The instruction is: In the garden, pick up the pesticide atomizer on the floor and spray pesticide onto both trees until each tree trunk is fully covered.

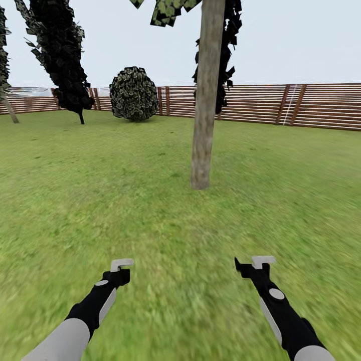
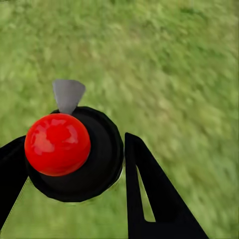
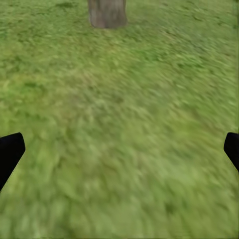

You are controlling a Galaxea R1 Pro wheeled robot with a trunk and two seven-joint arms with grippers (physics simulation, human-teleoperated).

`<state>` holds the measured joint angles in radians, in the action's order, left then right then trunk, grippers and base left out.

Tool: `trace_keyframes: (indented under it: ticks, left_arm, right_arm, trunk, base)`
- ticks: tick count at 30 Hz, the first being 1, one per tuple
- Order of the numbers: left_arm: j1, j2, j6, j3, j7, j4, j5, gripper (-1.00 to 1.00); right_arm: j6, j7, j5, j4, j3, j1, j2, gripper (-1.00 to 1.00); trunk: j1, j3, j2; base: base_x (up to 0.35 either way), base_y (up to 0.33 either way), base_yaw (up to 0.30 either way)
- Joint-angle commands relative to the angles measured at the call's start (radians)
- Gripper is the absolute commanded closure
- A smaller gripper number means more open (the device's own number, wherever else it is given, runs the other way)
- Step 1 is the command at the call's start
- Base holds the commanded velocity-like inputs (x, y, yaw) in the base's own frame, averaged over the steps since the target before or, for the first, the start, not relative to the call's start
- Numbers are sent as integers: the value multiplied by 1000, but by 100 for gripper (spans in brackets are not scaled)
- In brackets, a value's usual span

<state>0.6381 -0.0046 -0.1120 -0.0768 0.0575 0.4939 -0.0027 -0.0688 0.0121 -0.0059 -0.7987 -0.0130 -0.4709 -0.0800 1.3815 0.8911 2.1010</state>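
The robot faces one pale grey-brown tree trunk (image 1: 205, 95) standing upright on the grass floor (image 1: 150, 200), well ahead of both arms; its base also shows in the right wrist view (image 3: 107, 12). The left tool (image 2: 74, 154) is clenched on the pesticide atomizer (image 2: 69, 149), a black round body with a red ball top and a grey nozzle tip, seated between the two black fingers; in the head view the tool (image 1: 119, 273) sits low and left over the grass. The right tool (image 1: 250, 268) is released and carries nothing, with its fingertips (image 3: 10, 149) spread wide over bare grass. No white specks of pesticide can be made out on the bark, so spraying looks not yet begun. Risks, as judged: the nozzle seems aimed at the lawn rather than the trunk, so a spray from this pose would likely land on grass; the trunk is also well apart from the atomizer, so mist could fall short. Driving closer could bring the arms into the trunk if the approach is not slowed. Count: one pale trunk close by, one thin pale trunk at the far left edge (image 1: 10, 110), two black trees (image 1: 65, 55) by the fence (image 1: 311, 105), one round bush (image 1: 133, 94), one atomizer, two tools.
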Motion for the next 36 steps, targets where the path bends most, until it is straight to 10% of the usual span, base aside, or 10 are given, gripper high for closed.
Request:
trace_keyframes:
  ticks: [1,36]
  left_arm:
    - [0,0,0,1,0,0,0,100]
    - [0,0,0,-1,-4,0,1,100]
  right_arm:
    - [-5,0,0,3,0,0,-1,-100]
    - [-12,2,3,101,-7,0,0,-100]
  trunk:
    - [0,0,0]
    - [0,-17,0]
  base:
    - [332,57,0]
    - [338,35,-105]
